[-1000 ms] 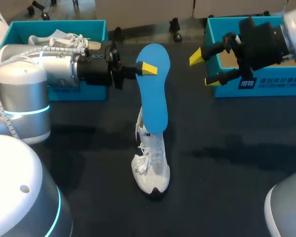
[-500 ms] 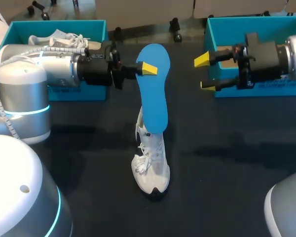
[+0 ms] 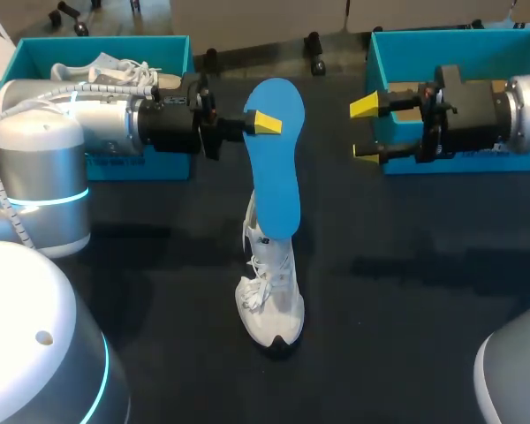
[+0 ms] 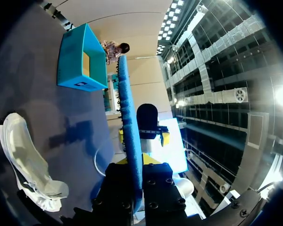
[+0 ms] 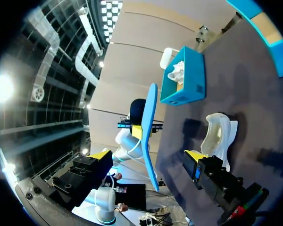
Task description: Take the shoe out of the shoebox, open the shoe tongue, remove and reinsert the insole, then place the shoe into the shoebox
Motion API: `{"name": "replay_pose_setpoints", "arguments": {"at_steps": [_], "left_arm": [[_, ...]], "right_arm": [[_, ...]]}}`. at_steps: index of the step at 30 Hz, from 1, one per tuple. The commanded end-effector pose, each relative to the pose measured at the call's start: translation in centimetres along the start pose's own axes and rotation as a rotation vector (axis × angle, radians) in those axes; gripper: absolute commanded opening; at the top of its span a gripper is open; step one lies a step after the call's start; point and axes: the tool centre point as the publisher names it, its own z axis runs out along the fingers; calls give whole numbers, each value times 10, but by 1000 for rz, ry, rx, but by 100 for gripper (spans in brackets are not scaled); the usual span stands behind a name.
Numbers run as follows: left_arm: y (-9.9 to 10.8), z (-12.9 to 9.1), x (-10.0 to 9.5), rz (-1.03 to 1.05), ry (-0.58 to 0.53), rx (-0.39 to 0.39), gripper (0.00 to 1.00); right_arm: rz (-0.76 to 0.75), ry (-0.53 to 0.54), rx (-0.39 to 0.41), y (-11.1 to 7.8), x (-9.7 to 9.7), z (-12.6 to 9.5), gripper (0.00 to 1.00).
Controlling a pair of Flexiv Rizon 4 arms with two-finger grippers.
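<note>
Dark tabletop (image 3: 406, 336) is carrying two teal boxes. Behind the left gripper (image 3: 263, 122), the left shoebox (image 3: 97, 41) is holding a second shoe (image 3: 106, 69). That gripper is pinching the blue insole (image 3: 276, 168) above the white shoe (image 3: 272, 291). Bare table is separating the insole from the right gripper (image 3: 364, 131), spread wide before the right shoebox (image 3: 450, 41).
</note>
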Motion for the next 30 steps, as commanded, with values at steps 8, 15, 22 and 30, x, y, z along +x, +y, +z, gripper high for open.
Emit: {"name": "replay_pose_setpoints", "arguments": {"at_steps": [8, 15, 22, 30], "left_arm": [[-1, -10, 2, 349, 12, -62, 0], [-2, -16, 0, 788, -66, 11, 0], [0, -16, -1, 1217, 61, 160, 0], [1, -16, 0, 1576, 136, 118, 0]], "right_arm": [[1, -2, 1, 1, 1, 2, 100], [1, -2, 1, 1, 1, 2, 100], [1, -2, 1, 1, 1, 2, 100], [1, -2, 1, 1, 1, 2, 100]]}}
